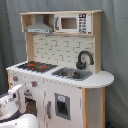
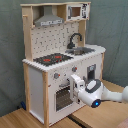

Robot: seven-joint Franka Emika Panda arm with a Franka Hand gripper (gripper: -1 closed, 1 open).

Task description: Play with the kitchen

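The kitchen (image 1: 65,50) (image 2: 60,45) is a tall white and light-wood toy. It has a black-red stovetop (image 1: 36,66) (image 2: 52,59), a black faucet (image 1: 84,57) (image 2: 75,39) over a sink (image 1: 72,74), a grey hood (image 2: 48,20) and a small microwave (image 1: 72,23). My gripper (image 2: 75,86) (image 1: 19,97) is right in front of the windowed oven door (image 2: 62,97), just below the knobs (image 2: 56,76). In the second exterior view the white arm reaches in from the right. Whether the gripper touches the door does not show.
The kitchen stands on a wooden table (image 2: 30,120) with a grey curtain (image 1: 115,50) behind it. A cupboard door with a dark panel (image 1: 62,106) sits right of the oven in the first exterior view. The rounded counter end (image 1: 102,77) juts out beside the sink.
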